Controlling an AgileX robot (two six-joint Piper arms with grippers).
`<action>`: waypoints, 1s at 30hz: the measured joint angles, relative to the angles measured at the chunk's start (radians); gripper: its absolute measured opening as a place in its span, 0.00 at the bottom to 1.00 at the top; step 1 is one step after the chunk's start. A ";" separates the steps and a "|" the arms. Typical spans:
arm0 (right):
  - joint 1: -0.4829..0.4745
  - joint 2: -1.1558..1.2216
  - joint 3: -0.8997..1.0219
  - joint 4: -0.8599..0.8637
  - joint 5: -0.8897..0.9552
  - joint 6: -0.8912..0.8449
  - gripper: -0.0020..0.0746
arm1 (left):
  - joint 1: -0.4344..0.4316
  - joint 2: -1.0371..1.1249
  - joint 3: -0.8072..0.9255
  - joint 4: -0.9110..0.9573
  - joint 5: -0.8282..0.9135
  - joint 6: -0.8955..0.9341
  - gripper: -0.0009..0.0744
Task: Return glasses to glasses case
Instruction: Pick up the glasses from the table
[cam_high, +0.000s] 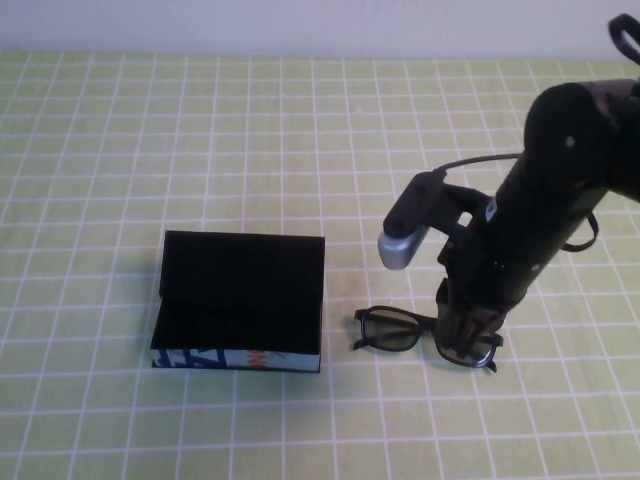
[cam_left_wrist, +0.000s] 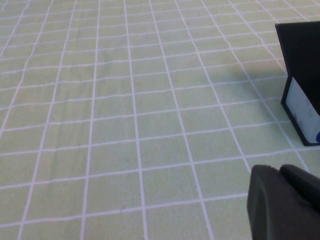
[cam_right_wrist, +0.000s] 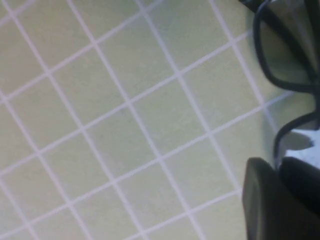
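Glasses (cam_high: 397, 330) lie on the bench (cam_high: 300, 130), just beside the glasses case (cam_high: 240, 300), at its 3 o'clock. Case lid stands open; black interior, nothing visible inside. Right gripper (cam_high: 465, 335) is hovering over the right-hand lens; whether its fingers are open or clamped cannot be told. Left gripper (cam_left_wrist: 285, 205) is near the case's side; its fingers are shut. Case front shows blue and orange print, not legible.

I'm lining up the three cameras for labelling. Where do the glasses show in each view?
High view: glasses on the checked tablecloth, right of the open glasses case, the right hand hovering above them.
Left wrist view: not in it; only the case's corner and the left hand.
Right wrist view: frame along the picture's right edge.
Shared landmark: the tablecloth.
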 joint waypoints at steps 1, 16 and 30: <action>0.000 0.024 -0.021 -0.021 0.003 -0.033 0.08 | 0.000 0.000 0.000 0.000 0.000 0.000 0.01; 0.000 0.298 -0.249 -0.122 0.031 -0.202 0.55 | 0.000 0.000 0.000 0.000 0.000 0.000 0.01; 0.000 0.364 -0.303 -0.169 0.042 -0.216 0.54 | 0.000 0.000 0.000 0.000 0.000 0.000 0.01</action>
